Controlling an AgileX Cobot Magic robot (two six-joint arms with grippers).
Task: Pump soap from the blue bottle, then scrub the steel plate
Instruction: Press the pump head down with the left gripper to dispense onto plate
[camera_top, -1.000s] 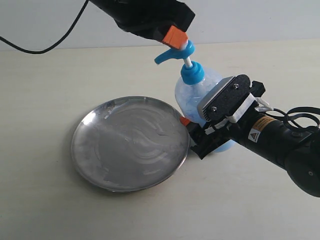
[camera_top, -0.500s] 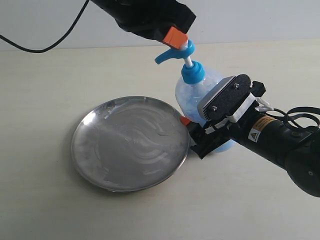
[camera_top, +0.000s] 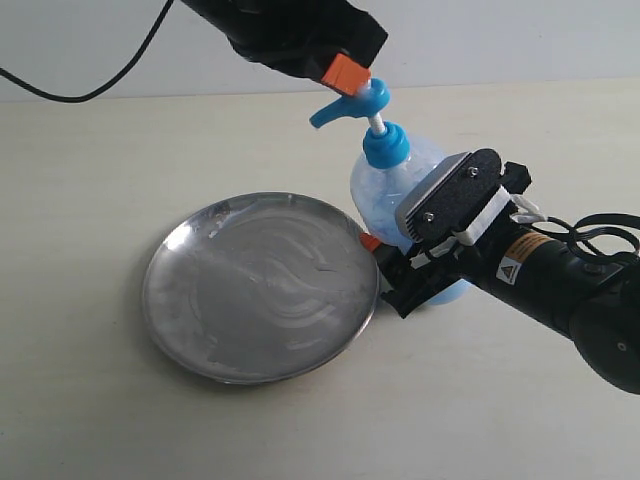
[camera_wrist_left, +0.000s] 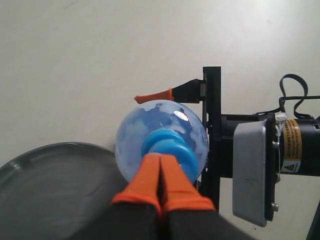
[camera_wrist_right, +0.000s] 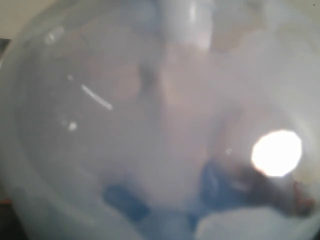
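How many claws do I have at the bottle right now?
2: the left claw, shut, at the pump head of the blue bottle; the right claw around its body.

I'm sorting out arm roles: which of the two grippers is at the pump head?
The left gripper, orange-tipped and shut, right above the pump head of the blue bottle. The right gripper instead clamps the bottle's body from the side.

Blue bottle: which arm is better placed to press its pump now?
Left. The left hand, shut, is directly over the pump head; the right hand is clamped around the blue bottle, steadying it.
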